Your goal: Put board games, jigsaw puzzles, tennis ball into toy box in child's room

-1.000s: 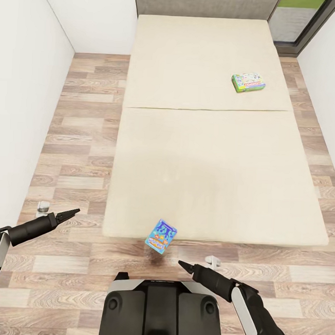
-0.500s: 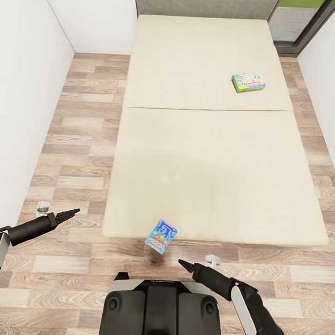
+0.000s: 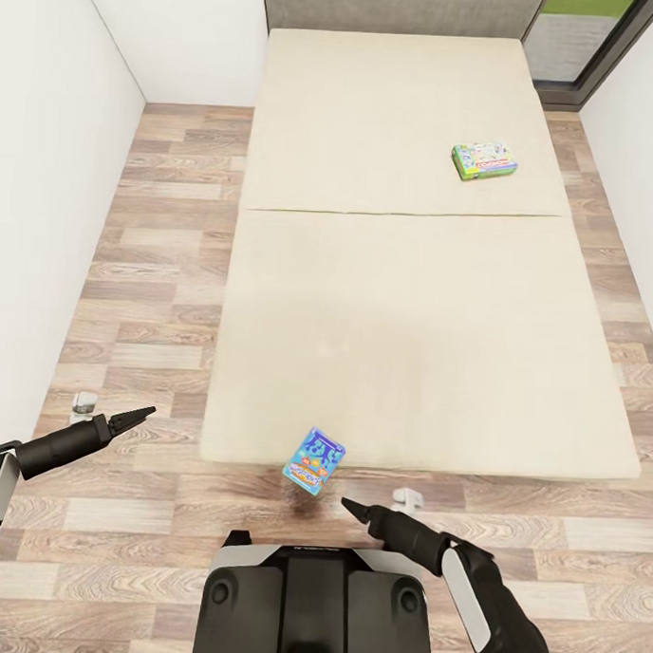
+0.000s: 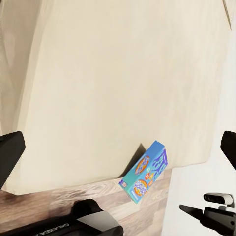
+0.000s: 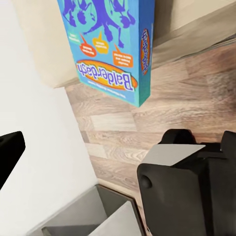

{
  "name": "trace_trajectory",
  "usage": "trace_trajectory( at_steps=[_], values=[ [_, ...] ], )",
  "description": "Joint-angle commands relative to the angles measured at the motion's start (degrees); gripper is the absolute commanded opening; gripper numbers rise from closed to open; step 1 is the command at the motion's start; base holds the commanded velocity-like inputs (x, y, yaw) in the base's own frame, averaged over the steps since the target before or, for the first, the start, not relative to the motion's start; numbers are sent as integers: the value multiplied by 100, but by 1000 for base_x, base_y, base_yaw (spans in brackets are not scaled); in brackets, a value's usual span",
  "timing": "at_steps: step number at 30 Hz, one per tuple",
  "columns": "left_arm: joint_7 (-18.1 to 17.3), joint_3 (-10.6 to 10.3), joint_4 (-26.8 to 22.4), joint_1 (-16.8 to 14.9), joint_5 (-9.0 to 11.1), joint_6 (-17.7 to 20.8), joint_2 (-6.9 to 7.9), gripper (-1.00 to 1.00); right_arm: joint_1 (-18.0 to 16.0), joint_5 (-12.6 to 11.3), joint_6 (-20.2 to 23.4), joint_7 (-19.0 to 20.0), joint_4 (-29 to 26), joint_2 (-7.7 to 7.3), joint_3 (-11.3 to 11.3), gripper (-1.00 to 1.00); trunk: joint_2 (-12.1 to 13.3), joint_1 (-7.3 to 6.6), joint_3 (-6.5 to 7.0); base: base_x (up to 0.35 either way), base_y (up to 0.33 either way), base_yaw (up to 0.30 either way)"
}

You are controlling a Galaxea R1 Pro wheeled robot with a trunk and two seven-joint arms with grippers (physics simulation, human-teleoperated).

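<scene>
Right gripper [image 3: 347, 505] fingers are wide open, holding nothing, just near-right of the blue board game [image 3: 314, 461]. Left gripper [image 3: 144, 413] fingers likewise open and empty, well apart to the left over the floor [image 3: 157, 291]. The blue game tilts at the near edge of the bed [image 3: 404, 301], overhanging the floor. Green board game [image 3: 484, 160] lies flat far right on the mattress. Risk: open fingers nudging the overhanging game would likely tip it off; they are already open for closing in. Green one looks a long reach.

Black tapered hands [image 3: 355, 509], grey-white forearms [image 3: 467, 594]
</scene>
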Motion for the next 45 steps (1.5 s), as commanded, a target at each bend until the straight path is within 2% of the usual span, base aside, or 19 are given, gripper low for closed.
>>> trace_trajectory(
  at_steps=[1,22,31,45],
  values=[
    [-18,5,1,-1,10,60,0,100,-6,-38,41,2,0,4,-4,100,-7,3,-5,0,0,0],
    [-20,5,1,-1,10,60,-8,100,-128,-34,-178,2,89,16,66,100,-7,3,-5,0,0,0],
    [-19,5,1,-1,10,60,-5,100,-289,-28,-229,2,440,5,146,100,-7,3,-5,0,0,0],
    [-18,-1,1,1,10,60,-8,100,-476,-36,-610,2,891,-24,177,100,-7,3,-5,0,0,0]
  ],
)
